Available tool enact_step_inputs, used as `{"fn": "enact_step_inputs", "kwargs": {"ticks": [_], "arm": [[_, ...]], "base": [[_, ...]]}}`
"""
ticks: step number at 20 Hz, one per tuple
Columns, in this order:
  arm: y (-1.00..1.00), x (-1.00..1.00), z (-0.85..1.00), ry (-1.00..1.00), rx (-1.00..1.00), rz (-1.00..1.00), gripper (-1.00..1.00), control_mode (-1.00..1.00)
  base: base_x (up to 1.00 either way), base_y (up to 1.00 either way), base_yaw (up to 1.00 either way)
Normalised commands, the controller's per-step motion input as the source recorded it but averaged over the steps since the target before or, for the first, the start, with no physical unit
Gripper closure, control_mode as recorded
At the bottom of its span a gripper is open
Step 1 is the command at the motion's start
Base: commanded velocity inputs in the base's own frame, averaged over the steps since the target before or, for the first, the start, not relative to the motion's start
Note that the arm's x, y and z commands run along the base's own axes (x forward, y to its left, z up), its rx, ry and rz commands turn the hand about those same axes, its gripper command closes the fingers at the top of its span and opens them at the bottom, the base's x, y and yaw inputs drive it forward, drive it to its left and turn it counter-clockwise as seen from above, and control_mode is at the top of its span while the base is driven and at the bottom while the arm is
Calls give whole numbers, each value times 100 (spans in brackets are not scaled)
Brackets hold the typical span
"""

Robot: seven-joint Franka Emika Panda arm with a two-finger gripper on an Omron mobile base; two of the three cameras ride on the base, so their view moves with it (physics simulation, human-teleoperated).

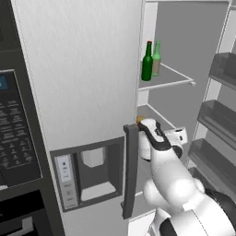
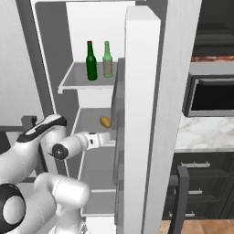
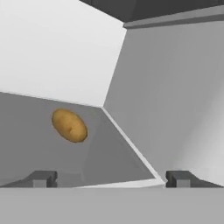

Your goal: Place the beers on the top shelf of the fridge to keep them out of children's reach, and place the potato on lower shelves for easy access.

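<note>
The fridge (image 1: 78,83) stands with one door shut, its dark bar handle (image 1: 130,170) close beside the white arm, and the other side open. Dark door bins (image 1: 216,113) line the open door. On the top shelf (image 2: 75,81) the dark green beer (image 2: 91,61) and the paler beer (image 2: 107,60) stand upright, just beside each other. The potato (image 3: 69,125) lies on the lower shelf (image 3: 26,131), apart from the pincer (image 3: 111,178), whose fingers are spread wide and grasp nothing. A black microwave (image 2: 212,96) sits above a marble worktop (image 2: 205,132).
</note>
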Motion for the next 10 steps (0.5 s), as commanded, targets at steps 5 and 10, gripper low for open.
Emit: {"fn": "enact_step_inputs", "kwargs": {"ticks": [5, 10], "arm": [[-44, -84, 100, 31, -12, -1, -100, -100], [-62, -96, 100, 23, -3, 0, -100, -100]], "base": [[0, 0, 0], [0, 0, 0]]}}
